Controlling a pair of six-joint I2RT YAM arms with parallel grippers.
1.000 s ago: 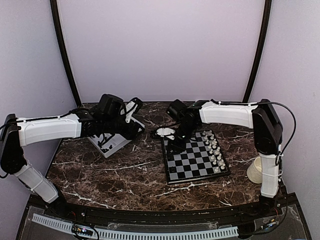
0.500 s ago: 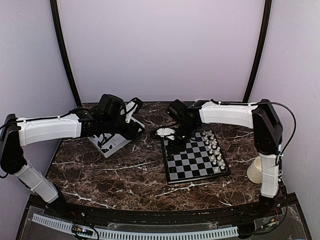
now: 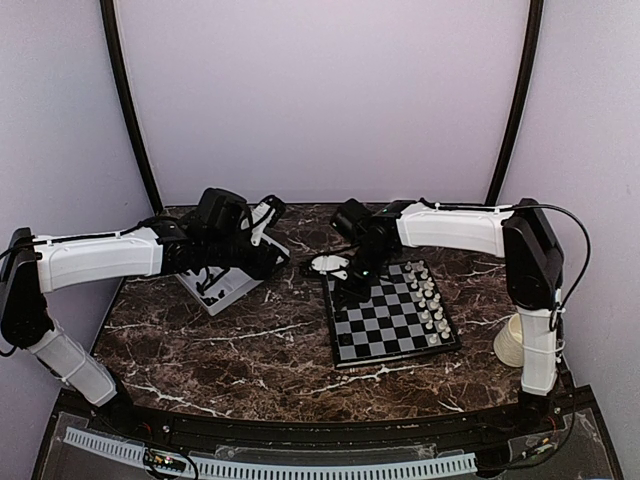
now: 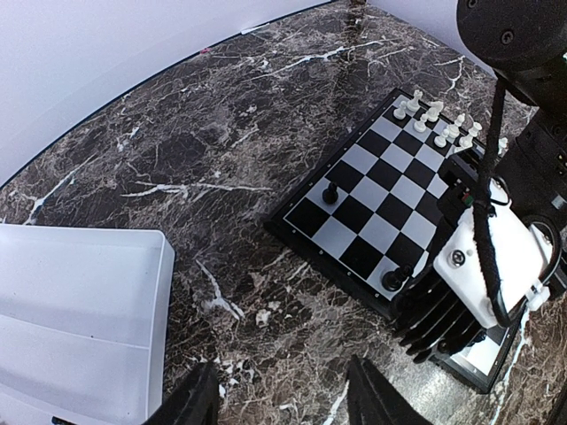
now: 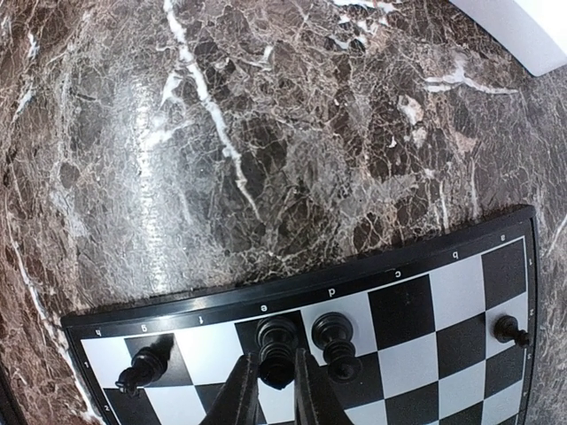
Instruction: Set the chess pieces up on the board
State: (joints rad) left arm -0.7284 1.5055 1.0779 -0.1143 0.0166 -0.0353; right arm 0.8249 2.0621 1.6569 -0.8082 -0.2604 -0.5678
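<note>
Right pincer (image 5: 273, 394): the fingers (image 5: 237, 390) are drawn close on either side of a small black plastic chessman with a rounded head (image 5: 276, 347). It is judged to be gripped and held upright at a square in the edge row of the small checked chessboard of black and grey-white squares with a thin black rim (image 5: 461, 288). Whether its base is already seated cannot be told from the wrist view.

Neighbours: a second black chessman (image 5: 335, 343) stands on the next square, just beside one finger. Farther along the row a third black piece (image 5: 142, 363) appears tilted. A black pawn (image 5: 507, 329) stands well apart toward the other end.

Step in hand (judgement): the gripped piece is being placed on its back-row square. For a clean result:
- The piece is to be lowered straight until its base lies flat and centred.
- The fingers are to be parted only slightly, since the opening runs along the row toward the second chessman.
- The pincer is to be lifted straight up before any sideways travel.
- The tilted piece is to be checked afterwards.

The tiny white chessmen (image 3: 430, 297) are ranked on the opposite side of the board.

Left pincer (image 4: 285, 403): it is spread wide with nothing between, and is held above the dark veined marble desk (image 4: 177, 150). It is beside the white rectangular tray (image 4: 80, 301) and away from the board.
</note>
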